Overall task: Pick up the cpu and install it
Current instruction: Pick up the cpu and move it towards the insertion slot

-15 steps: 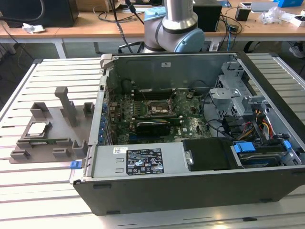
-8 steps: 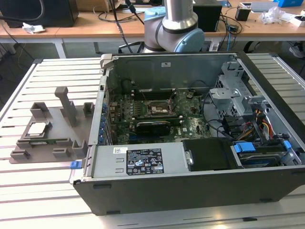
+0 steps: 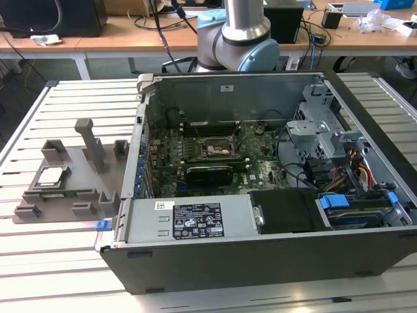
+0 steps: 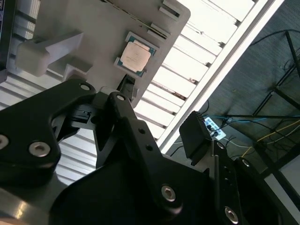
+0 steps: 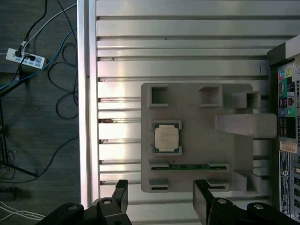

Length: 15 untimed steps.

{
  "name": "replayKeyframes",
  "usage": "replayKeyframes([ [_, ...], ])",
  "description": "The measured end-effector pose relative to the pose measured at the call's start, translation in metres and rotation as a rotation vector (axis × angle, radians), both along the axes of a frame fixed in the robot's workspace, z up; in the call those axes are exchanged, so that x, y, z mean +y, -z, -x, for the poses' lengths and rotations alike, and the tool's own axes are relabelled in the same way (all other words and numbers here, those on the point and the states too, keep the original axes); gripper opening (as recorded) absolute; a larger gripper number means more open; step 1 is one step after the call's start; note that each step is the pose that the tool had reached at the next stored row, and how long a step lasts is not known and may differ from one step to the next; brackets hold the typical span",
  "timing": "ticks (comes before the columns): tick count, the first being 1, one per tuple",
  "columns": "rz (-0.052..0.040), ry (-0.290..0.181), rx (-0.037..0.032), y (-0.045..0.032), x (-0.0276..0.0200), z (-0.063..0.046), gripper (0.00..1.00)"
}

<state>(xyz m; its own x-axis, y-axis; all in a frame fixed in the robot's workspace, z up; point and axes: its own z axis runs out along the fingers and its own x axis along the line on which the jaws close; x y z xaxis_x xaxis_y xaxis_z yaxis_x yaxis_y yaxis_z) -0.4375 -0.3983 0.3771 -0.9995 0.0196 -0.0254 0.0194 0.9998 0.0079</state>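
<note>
The cpu (image 3: 51, 176) is a small silvery square chip lying flat in a recess of the grey tray (image 3: 85, 195), at the exterior view's left, beside the open computer case. In both wrist views the cpu (image 5: 166, 138) (image 4: 137, 55) sits well below my gripper. My gripper (image 5: 161, 197) is open, its two black fingers (image 5: 121, 190) spread wide with nothing between them, hovering above the tray's edge and short of the chip. The black socket frame (image 3: 215, 149) sits in the middle of the green motherboard inside the case.
The tray (image 5: 197, 112) carries upright blocks (image 3: 91, 140) and a thin green strip (image 5: 187, 166) in a slot near the cpu. The case wall (image 5: 286, 117) stands close beside the tray. All rests on a slatted metal table (image 3: 71, 98). Cables and a power strip (image 5: 26, 58) lie on the floor.
</note>
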Motion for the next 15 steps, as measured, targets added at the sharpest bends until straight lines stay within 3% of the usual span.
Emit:
replayKeyframes([
  [2,-0.0003,0.000,0.0004,0.0006,0.0001,0.000,0.66],
  [3,-0.0002,0.000,0.0070,0.0009,0.0000,-0.001,0.66],
  [4,-0.0001,0.000,0.0355,0.0016,0.0000,-0.002,0.66],
  [5,-0.0001,0.000,0.0565,0.0021,0.0000,-0.004,0.66],
  [6,-0.0001,0.000,0.0653,0.0024,0.0000,-0.005,0.66],
  [15,0.0047,-0.032,0.0665,0.0090,0.0051,-0.015,0.66],
])
